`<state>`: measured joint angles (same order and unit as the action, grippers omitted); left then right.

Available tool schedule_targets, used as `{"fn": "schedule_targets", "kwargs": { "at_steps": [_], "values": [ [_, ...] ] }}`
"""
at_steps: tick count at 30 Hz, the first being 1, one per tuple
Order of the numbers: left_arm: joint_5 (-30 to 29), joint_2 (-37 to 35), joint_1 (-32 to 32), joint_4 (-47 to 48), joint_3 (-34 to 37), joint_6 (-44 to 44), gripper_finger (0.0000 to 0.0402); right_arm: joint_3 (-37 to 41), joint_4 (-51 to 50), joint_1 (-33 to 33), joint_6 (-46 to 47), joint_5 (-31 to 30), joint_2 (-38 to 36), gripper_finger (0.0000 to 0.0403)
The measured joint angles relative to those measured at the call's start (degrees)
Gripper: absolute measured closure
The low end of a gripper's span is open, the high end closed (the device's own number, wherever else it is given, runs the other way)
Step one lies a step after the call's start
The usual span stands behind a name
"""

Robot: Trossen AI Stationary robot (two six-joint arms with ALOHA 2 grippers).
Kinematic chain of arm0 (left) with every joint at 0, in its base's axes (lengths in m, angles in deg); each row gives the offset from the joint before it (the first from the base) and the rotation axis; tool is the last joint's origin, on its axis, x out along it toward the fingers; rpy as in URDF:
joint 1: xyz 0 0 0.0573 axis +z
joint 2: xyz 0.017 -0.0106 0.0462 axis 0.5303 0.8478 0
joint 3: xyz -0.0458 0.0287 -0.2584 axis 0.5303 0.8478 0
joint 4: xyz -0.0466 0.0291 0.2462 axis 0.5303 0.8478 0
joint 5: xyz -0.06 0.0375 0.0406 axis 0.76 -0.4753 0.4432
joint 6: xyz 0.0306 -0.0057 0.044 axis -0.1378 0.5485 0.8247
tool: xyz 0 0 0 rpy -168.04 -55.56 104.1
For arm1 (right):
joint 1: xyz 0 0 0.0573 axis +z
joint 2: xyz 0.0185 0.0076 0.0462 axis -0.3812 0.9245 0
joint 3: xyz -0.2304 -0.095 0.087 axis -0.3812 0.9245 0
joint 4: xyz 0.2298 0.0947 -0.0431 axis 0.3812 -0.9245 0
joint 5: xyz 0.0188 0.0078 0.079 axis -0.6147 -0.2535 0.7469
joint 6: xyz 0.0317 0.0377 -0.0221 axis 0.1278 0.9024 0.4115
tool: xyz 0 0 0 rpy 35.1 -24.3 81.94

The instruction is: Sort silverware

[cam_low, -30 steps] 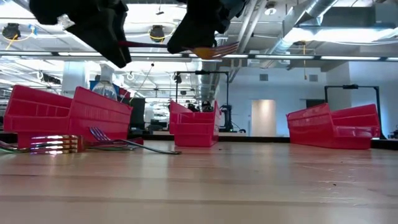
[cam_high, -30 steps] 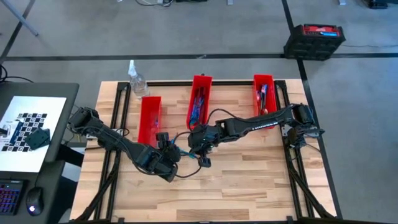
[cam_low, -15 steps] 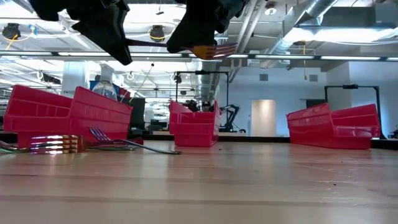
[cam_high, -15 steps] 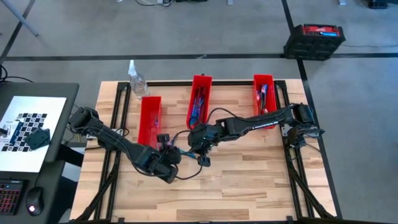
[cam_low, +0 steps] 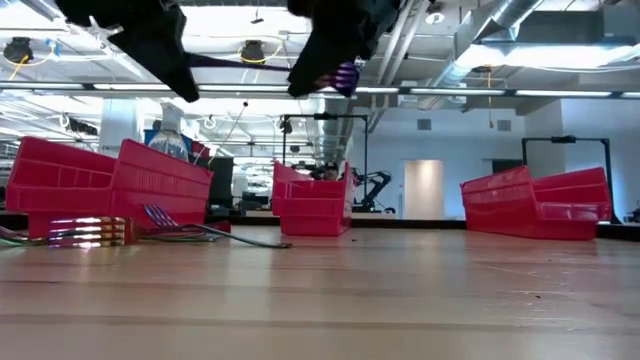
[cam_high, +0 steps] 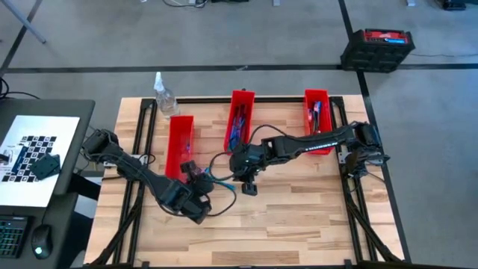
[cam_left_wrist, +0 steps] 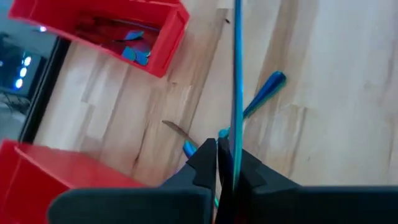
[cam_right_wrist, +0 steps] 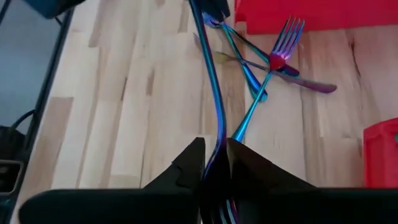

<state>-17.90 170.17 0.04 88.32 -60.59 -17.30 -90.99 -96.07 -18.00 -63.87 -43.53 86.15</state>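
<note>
— Both tools are clamping onto one piece at once: the left tool (cam_left_wrist: 229, 146) is pinching narrow on the handle end of a slim blue fork (cam_right_wrist: 214, 93), and the right tool (cam_right_wrist: 214, 149) is squeezing the tine end.

— So where is that fork sitting?

— It's hanging in the air between the two tools, above the desk (cam_high: 299, 209), over the loose silverware (cam_right_wrist: 267, 68) lying in front of the red bins (cam_high: 239, 119).

— Which way is it pointing?

— Its long axis is running across the desk, close to level in the low view, handle towards the left tool and tines at the right tool.

— It's looking like a handover to me. How should it go?

— I can't tell who is giving and who is taking. I'm thinking only one side should be letting go, and only once the other is gripping firmly. The freed tool should be backing away straight along the fork's length, not twisting it. Then the fork should be going lengthwise into a bin, lined up with the bin's long side.
</note>
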Motion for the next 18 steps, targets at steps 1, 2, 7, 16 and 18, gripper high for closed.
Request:
{"fn": "schedule_targets", "kwargs": {
  "at_steps": [1,2,7,16,18],
  "values": [
    [-0.2,0.0,-0.6,1.0,0.0,-2.5,0.0401,0.0,-0.9,-0.3,-0.5,0.2,-0.6,0.0352],
    [-0.6,0.0,-1.3,2.2,0.0,-5.6,0.0401,0.0,-1.5,-0.6,-1.2,0.4,-1.2,0.0351],
    [1.9,-0.1,-6.5,10.6,0.1,-24.5,0.0401,0.2,-7.2,-2.2,-3.0,-1.0,-5.2,0.0351],
    [1.5,-0.1,-13.3,20.2,0.2,-43.9,0.0401,0.1,-6.9,-6.0,-6.6,-2.3,-11.0,0.0351],
    [1.2,-0.1,-13.3,20.4,0.2,-44.6,0.0401,0.1,-7.0,-6.2,-6.7,-2.3,-11.0,0.0350]
  ]
}}
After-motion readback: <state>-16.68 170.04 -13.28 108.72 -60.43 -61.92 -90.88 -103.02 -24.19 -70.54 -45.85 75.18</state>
